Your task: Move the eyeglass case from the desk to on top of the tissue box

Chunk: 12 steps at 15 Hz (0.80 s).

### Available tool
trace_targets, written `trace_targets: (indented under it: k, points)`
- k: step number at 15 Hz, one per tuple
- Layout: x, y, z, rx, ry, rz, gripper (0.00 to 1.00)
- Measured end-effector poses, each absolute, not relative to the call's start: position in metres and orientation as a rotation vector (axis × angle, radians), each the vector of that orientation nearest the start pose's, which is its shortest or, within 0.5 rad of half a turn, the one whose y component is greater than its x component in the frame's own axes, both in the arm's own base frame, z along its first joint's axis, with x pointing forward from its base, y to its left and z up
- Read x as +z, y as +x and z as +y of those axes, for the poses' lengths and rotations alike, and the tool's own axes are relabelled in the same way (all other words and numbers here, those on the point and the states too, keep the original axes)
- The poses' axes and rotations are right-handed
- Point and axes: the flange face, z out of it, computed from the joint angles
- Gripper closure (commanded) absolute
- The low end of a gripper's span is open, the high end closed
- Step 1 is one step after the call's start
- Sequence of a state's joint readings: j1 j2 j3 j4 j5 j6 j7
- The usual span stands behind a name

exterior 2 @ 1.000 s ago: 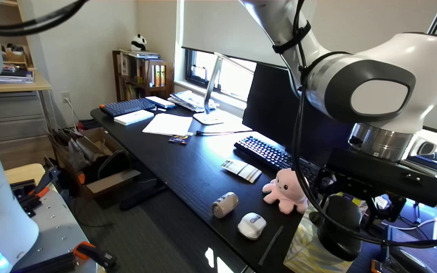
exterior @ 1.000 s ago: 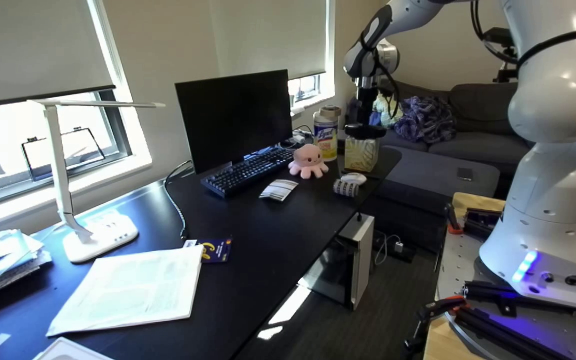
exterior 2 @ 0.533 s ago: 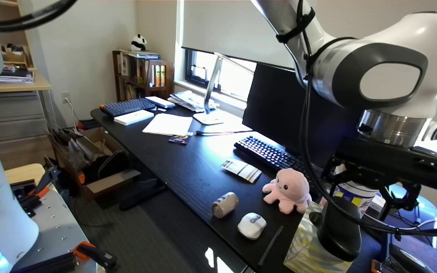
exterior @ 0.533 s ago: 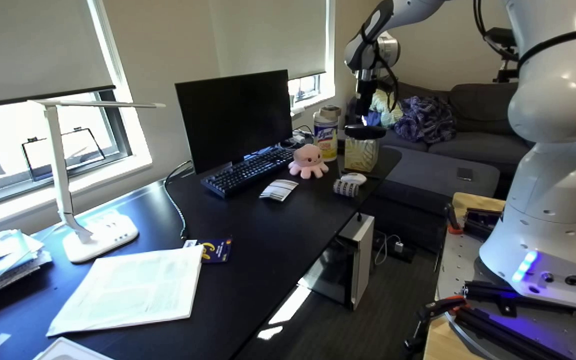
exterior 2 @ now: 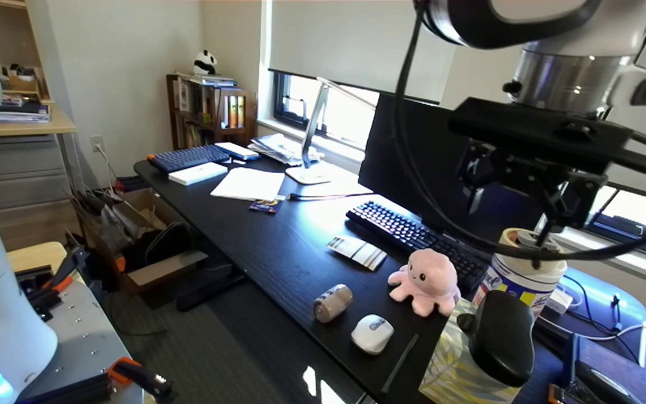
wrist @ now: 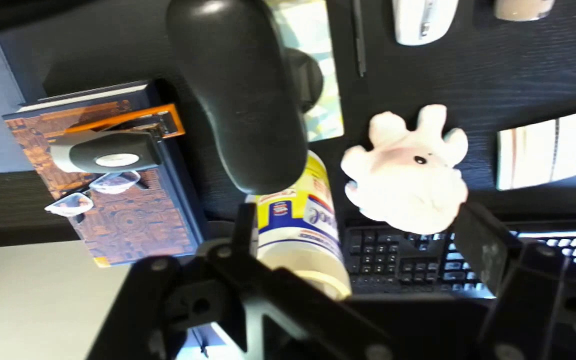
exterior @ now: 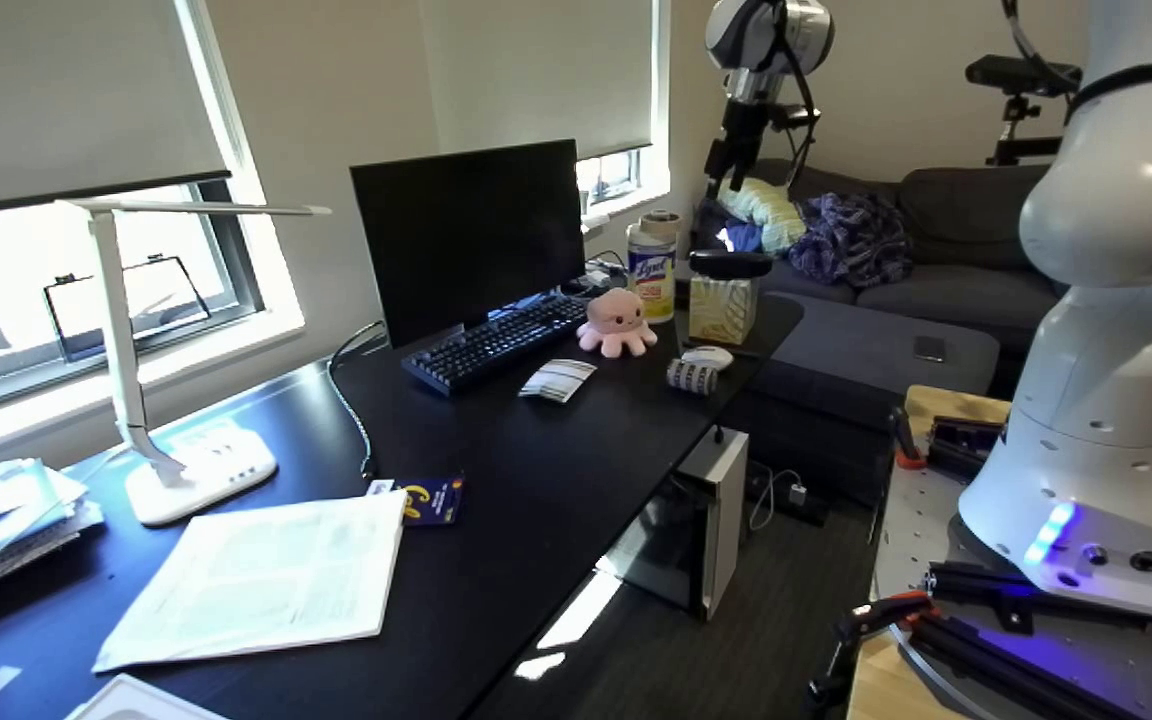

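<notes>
The black eyeglass case [exterior: 731,264] lies across the top of the patterned tissue box [exterior: 723,312] at the far end of the desk. In an exterior view the case [exterior 2: 503,336] rests on the box [exterior 2: 447,365] and overhangs its top. My gripper [exterior: 724,188] is above the case and apart from it. In the wrist view the fingers of my gripper [wrist: 358,215] stand wide apart with nothing held between them. There the case [wrist: 248,95] is beyond the left finger, covering part of the box [wrist: 325,117].
A Lysol wipes tub [exterior 2: 516,275] with a tape roll on it stands beside the box. A pink octopus plush [exterior 2: 427,280], a white mouse [exterior 2: 372,334], a grey cylinder [exterior 2: 333,303], a keyboard [exterior 2: 396,224] and a monitor [exterior: 471,240] are nearby. A book with glasses [wrist: 128,210] lies behind.
My gripper, open around the case a second ago, has risen up and away from it. The case has stayed on the tissue box.
</notes>
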<state>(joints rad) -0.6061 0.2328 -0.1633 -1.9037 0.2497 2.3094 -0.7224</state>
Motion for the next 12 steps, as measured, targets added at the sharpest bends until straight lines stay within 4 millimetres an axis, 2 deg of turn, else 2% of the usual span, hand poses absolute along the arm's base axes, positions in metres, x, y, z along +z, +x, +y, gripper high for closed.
trace_targets:
  k: [2, 5, 8, 12]
  points:
    - [0.410, 0.454, -0.388, -0.389, -3.092, 0.274, 0.00]
    - [0.417, 0.460, -0.317, -0.392, -3.131, 0.180, 0.00]
    - [0.412, 0.473, -0.234, -0.397, -3.193, 0.090, 0.00]
    - [0.392, 0.494, -0.122, -0.386, -3.246, -0.040, 0.00]
